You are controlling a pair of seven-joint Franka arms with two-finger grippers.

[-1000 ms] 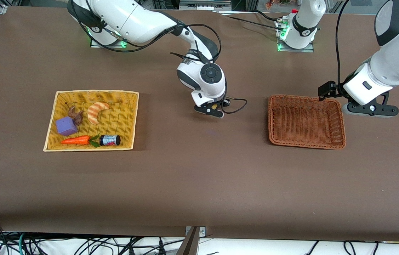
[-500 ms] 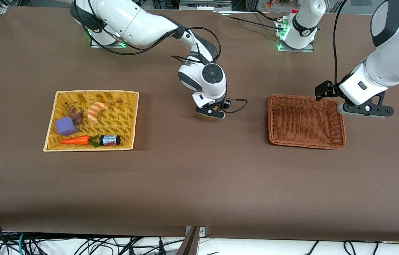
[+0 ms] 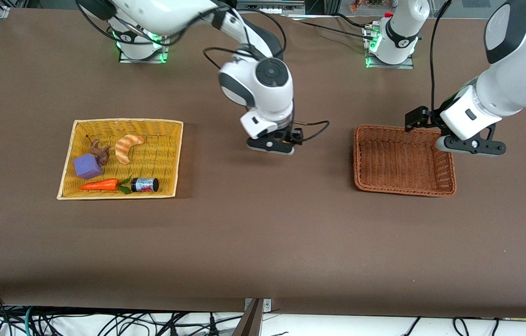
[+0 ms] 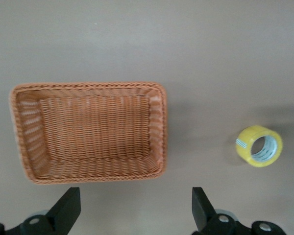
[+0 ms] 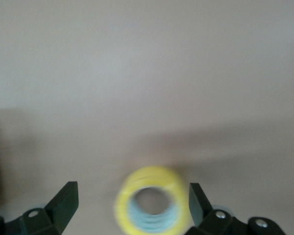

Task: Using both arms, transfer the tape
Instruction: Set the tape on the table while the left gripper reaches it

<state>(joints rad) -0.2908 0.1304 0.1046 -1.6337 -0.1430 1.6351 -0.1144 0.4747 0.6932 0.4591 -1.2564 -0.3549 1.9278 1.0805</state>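
Observation:
The tape (image 4: 259, 146), a yellow roll with a wide hole, lies on the bare brown table between the two baskets. The left wrist view shows it apart from the brown basket (image 4: 88, 132). My right gripper (image 3: 272, 144) hangs over it and hides it in the front view. In the right wrist view the tape (image 5: 152, 201) shows blurred between the spread black fingers (image 5: 63, 198), and the right gripper (image 5: 132, 196) is open and not gripping it. My left gripper (image 3: 470, 147) is open and empty (image 4: 135, 205) over the brown basket's rim (image 3: 449, 163) at the left arm's end.
The brown wicker basket (image 3: 361, 158) holds nothing. A yellow wicker basket (image 3: 69, 161) toward the right arm's end holds a striped croissant toy (image 3: 127, 147), a purple cube (image 3: 87, 166), a carrot (image 3: 100, 185), a small jar (image 3: 145, 185) and a brown figure (image 3: 99, 150).
My right gripper has opened, let go of the tape and lifted away from it. My left arm has drifted a little toward the middle, over the brown basket's rim.

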